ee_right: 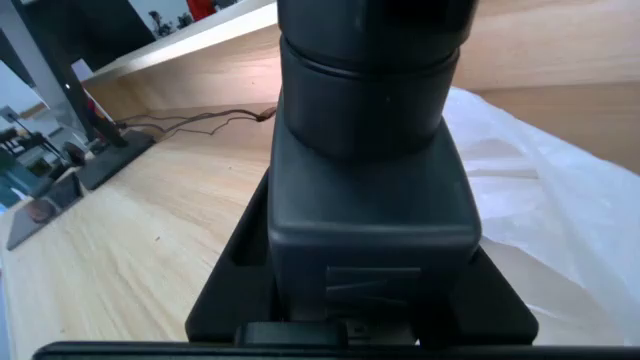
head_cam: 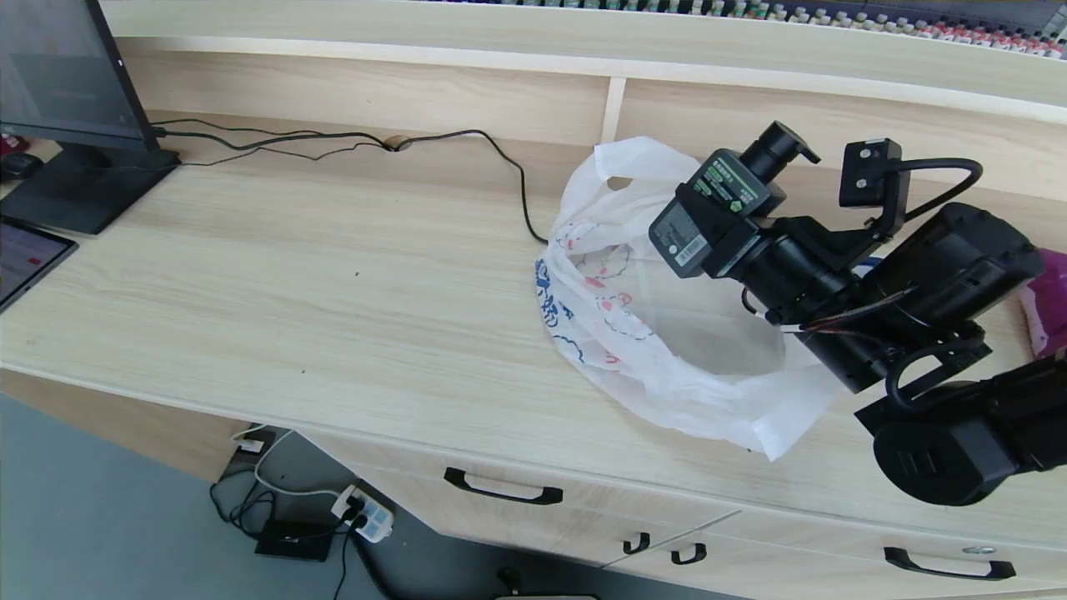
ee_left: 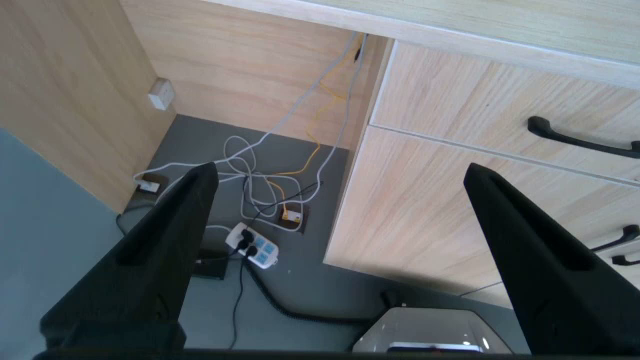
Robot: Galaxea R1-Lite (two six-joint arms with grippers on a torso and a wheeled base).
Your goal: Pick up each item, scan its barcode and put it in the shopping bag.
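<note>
The right gripper (head_cam: 748,240), clamped on a dark bottle (head_cam: 718,198), hangs over the shopping bag (head_cam: 658,358) at three o'clock; lowering it in looks next.

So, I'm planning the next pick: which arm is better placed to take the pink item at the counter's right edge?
Probably left: the left gripper is open and empty, though low by the drawers. The right gripper is nearer the pink item but shut on the dark bottle.
</note>
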